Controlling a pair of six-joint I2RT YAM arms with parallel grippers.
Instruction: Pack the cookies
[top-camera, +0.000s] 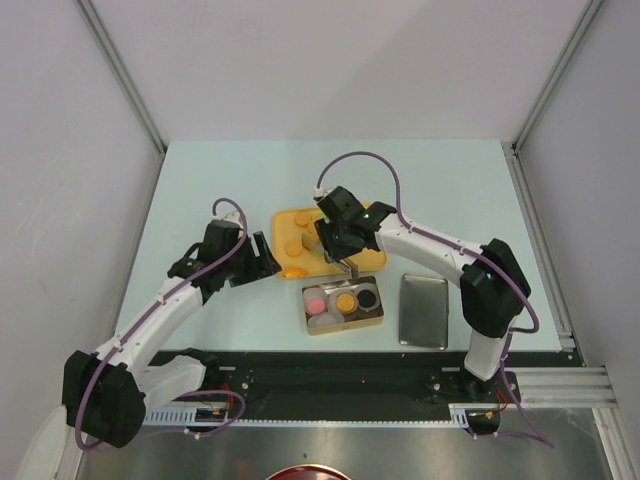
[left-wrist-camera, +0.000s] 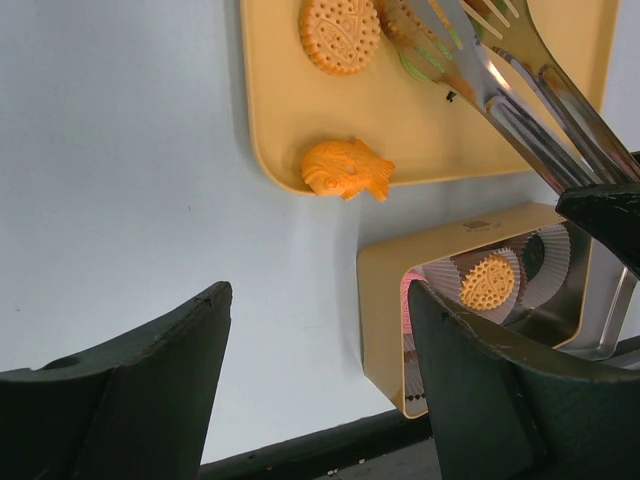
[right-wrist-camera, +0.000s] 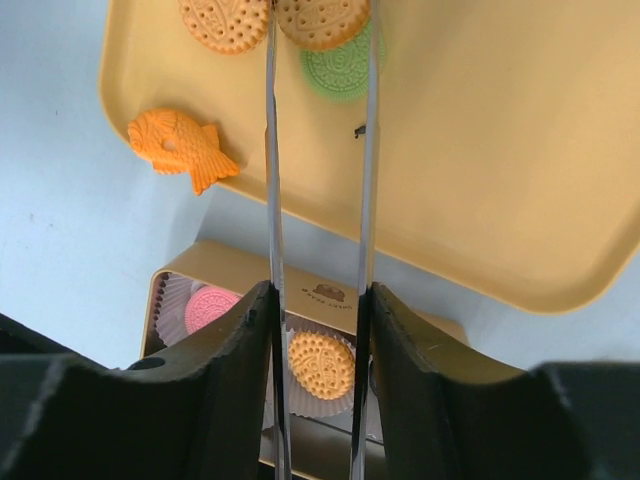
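Observation:
Orange round cookies (right-wrist-camera: 222, 22) and a green one (right-wrist-camera: 335, 70) lie on the yellow tray (top-camera: 283, 228). A gold tin (top-camera: 345, 328) in front of it holds paper cups with a pink cookie (top-camera: 315, 301), an orange cookie (top-camera: 345, 300) and a black cookie (top-camera: 369, 298). My right gripper (right-wrist-camera: 320, 295) is shut on metal tongs (right-wrist-camera: 270, 150). The tong tips straddle an orange cookie (right-wrist-camera: 322, 20) that lies on the green one. My left gripper (left-wrist-camera: 320, 300) is open and empty, above the table beside the tray's near left corner (left-wrist-camera: 385, 300).
An orange fish-shaped cookie (left-wrist-camera: 345, 168) lies on the tray's near left corner. The tin's silver lid (top-camera: 424, 310) lies flat to the right of the tin. White walls stand on three sides of the pale blue table.

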